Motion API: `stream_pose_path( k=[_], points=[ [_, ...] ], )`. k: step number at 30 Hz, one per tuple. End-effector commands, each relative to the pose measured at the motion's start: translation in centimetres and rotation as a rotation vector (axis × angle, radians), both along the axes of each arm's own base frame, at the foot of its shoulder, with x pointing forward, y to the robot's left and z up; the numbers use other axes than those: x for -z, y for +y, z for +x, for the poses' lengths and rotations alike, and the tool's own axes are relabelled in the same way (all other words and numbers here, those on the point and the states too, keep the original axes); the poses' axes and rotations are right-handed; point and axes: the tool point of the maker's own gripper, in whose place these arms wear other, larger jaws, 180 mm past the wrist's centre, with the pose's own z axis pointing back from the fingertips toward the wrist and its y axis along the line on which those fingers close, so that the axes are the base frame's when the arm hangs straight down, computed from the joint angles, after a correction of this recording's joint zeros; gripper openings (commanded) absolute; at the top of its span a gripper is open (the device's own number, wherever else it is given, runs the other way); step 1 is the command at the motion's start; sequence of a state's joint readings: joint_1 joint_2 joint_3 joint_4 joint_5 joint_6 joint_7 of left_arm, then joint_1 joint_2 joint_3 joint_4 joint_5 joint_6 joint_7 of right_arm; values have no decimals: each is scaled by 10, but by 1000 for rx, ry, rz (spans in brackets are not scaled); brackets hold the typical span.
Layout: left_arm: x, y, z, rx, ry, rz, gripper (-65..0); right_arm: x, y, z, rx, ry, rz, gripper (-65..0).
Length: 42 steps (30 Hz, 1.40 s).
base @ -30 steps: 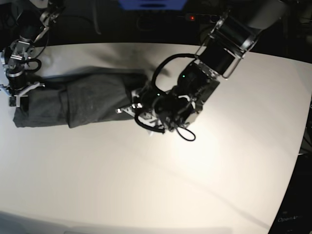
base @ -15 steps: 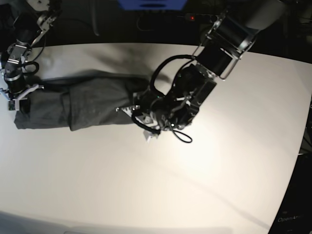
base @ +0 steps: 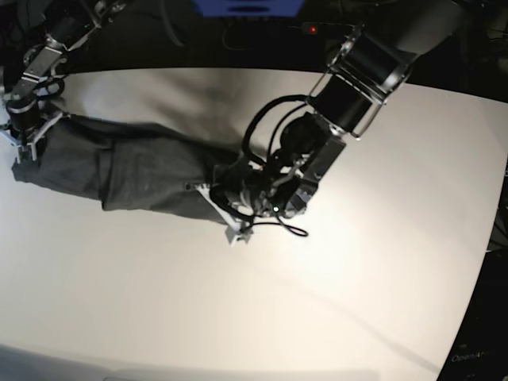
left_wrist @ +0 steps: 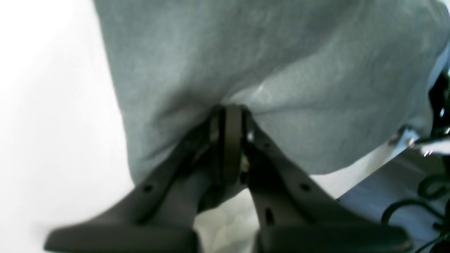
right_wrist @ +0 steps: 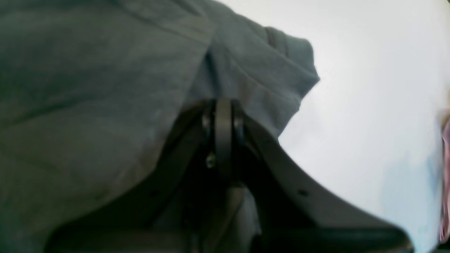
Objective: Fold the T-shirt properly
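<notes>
Both ends of the shirt [base: 143,163] are being held at once: the left gripper [base: 226,202] is holding its end nearly still, while the right gripper [base: 24,139] is drawing the other end back toward the far left corner; the long dark band, lying level before, is now slanting across the left half of the table and looking tauter between the two grips; each wrist view is showing narrow jaws closed on a pinch of grey cloth, the left fingers [left_wrist: 228,140] gathering creases to a point, the right fingers [right_wrist: 223,130] biting near a doubled edge; judging from this, the arms are straightening and repositioning the lengthwise-folded shirt before a crosswise fold; the risk is cloth slipping from either pinch under tension.
</notes>
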<state>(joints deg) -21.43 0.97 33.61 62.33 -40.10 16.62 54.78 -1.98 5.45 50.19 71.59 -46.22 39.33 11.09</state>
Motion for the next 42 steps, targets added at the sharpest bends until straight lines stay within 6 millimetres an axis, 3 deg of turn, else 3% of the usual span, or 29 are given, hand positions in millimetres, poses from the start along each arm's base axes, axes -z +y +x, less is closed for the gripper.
stream_pose_path(
  k=[1, 4, 14, 20, 24, 32, 35, 39, 42],
  points=[
    [9, 19, 3, -13, -5, 77, -631, -11, -5, 4, -7, -5, -29, -640],
    [17, 26, -7, -17, 22, 85, -631, -10, 0, 2, -19, -1, -32, -640],
    [56, 54, -57, -30, 135, 134, -631, -11, 22, 27, -108, -8, -28, -640],
    [65, 63, -80, -28, 160, 140, -631, -26, 13, 40, -108, -39, -58, -640],
    [60, 72, -79, -56, 148, 126, -631, -33, 1, 40, -108, -37, -85, -635],
    [57, 77, -75, -79, 139, 117, -631, -57, -17, 48, -99, -69, -147, -448],
    [56, 76, -74, -79, 136, 116, -631, -76, -20, 52, -102, -97, -192, -399],
    [57, 76, -75, -79, 138, 116, -631, -102, -33, 49, -46, -178, -201, -371],
    [59, 82, -76, -81, 141, 127, -631, -102, -45, 45, -5, -155, -190, -369]
  ],
)
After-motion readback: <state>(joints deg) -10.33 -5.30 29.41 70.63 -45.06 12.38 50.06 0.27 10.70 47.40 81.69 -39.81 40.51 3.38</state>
